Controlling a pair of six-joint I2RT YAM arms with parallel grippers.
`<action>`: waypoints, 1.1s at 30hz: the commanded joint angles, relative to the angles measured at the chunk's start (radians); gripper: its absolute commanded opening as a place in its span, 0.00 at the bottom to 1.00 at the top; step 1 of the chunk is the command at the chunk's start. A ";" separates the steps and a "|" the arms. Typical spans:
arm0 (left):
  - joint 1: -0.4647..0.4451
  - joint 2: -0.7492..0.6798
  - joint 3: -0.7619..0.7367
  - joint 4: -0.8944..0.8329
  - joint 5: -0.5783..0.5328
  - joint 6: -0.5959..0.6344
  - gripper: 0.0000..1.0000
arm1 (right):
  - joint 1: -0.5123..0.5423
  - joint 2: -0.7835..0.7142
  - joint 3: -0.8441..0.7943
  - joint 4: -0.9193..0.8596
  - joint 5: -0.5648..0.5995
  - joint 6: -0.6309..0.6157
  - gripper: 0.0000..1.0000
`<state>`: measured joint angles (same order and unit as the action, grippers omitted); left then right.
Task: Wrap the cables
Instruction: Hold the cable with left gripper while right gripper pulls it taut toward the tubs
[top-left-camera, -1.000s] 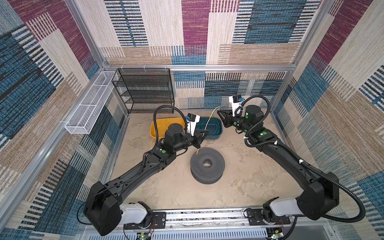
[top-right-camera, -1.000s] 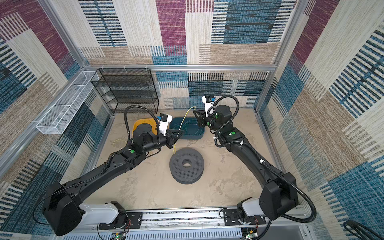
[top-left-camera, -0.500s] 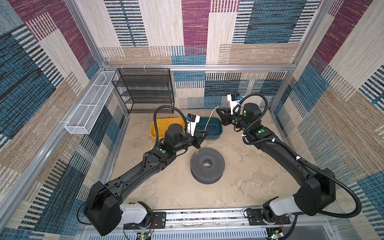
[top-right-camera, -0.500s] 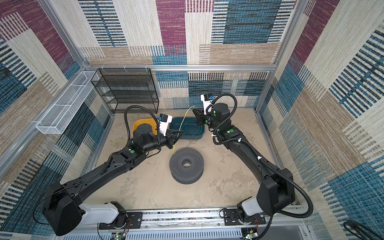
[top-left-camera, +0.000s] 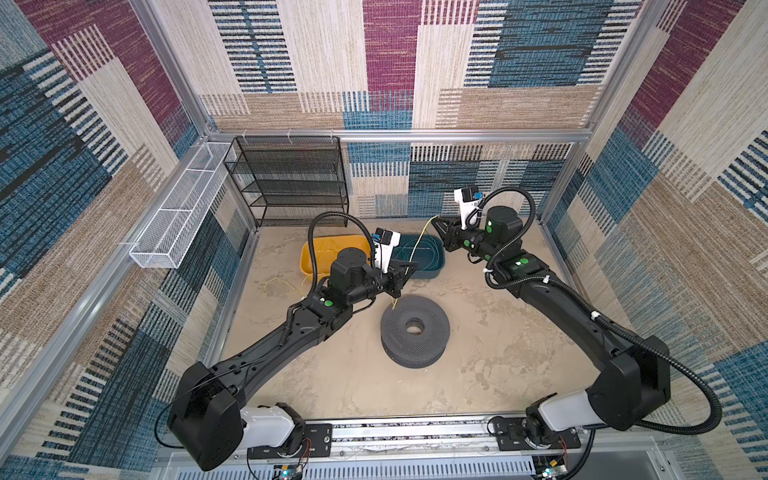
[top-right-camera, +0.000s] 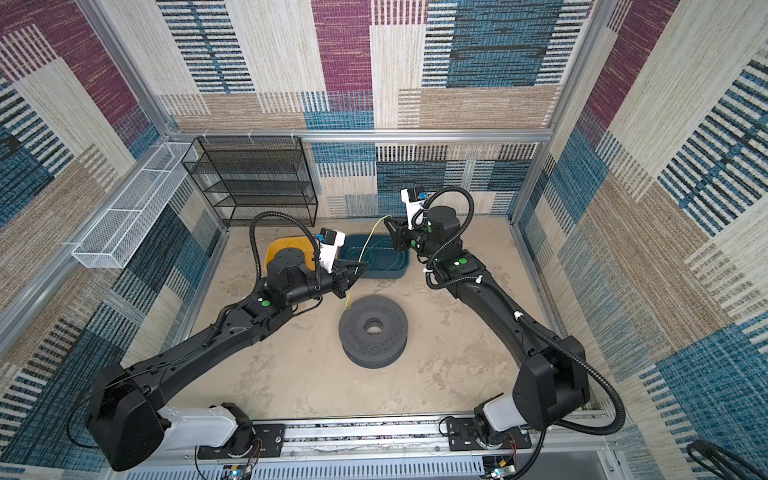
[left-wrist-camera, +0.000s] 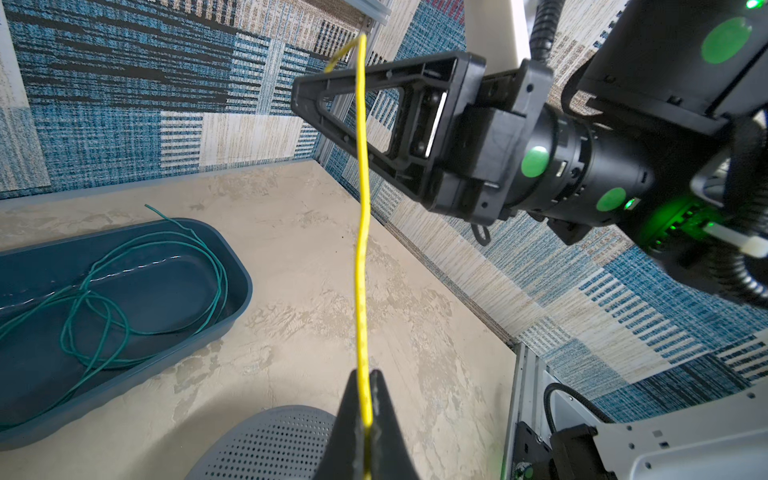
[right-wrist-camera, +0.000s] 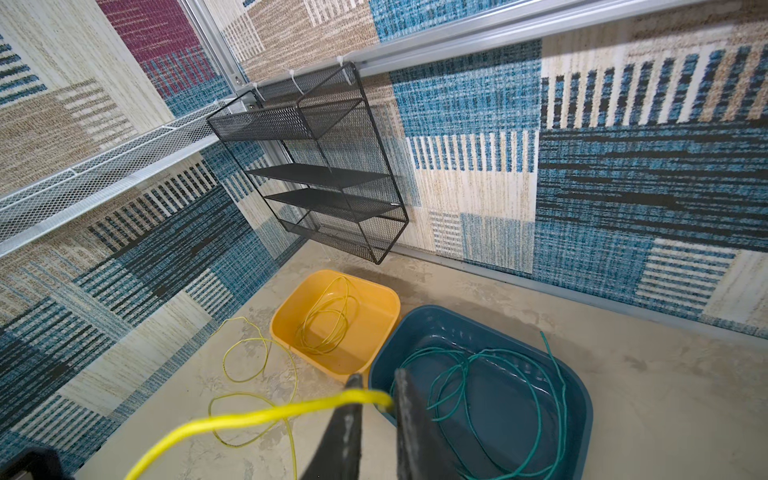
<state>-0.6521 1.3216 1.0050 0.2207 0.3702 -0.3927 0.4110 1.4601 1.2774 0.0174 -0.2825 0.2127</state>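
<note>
Well, standing by the cell, I see one yellow cable (left-wrist-camera: 360, 249) strung through the air between the two arms, above the sandy worktop (top-left-camera: 478, 374). The left gripper (left-wrist-camera: 365, 399) has its jaws pressed together on that cable, which comes out between the tips. In both top views a short loose end (top-left-camera: 394, 301) hangs below this gripper, ending just over the edge of the dark perforated spool (top-right-camera: 353, 332). The spool lies flat near the middle of the worktop.

From there the cable climbs to the right gripper (right-wrist-camera: 376, 386), held higher up towards the back wall. Its jaws stand a little apart. The cable's end lies in the gap, which looks wider than the cable itself, so I see no firm pinch. Seen from the left wrist, the cable bends over above the right gripper's finger and runs down behind it.

At the back sit two bins side by side. The yellow bin (right-wrist-camera: 286, 316) holds a loose coil of yellow cable (right-wrist-camera: 328, 316). The teal bin (right-wrist-camera: 582, 415) holds sprawling loops of green cable (right-wrist-camera: 461, 358). More yellow cable (right-wrist-camera: 249, 395) lies in a loose tangle on the worktop beside the yellow bin. A black wire shelf (top-left-camera: 291, 183) hangs on the back wall, and a white mesh basket (top-left-camera: 178, 216) runs along the left side.
</note>
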 joint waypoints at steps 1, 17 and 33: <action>0.001 -0.003 0.000 0.037 0.009 -0.001 0.00 | 0.001 0.006 0.019 0.014 0.031 -0.013 0.11; 0.040 -0.029 0.143 -0.449 -0.045 0.136 0.00 | 0.017 -0.028 -0.093 -0.021 0.527 -0.355 0.00; 0.131 0.055 0.381 -0.916 -0.265 0.370 0.00 | 0.075 -0.132 -0.389 0.347 0.621 -0.833 0.00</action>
<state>-0.5323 1.3743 1.3663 -0.5159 0.2329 -0.0917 0.4950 1.3426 0.9154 0.2726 0.0811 -0.5079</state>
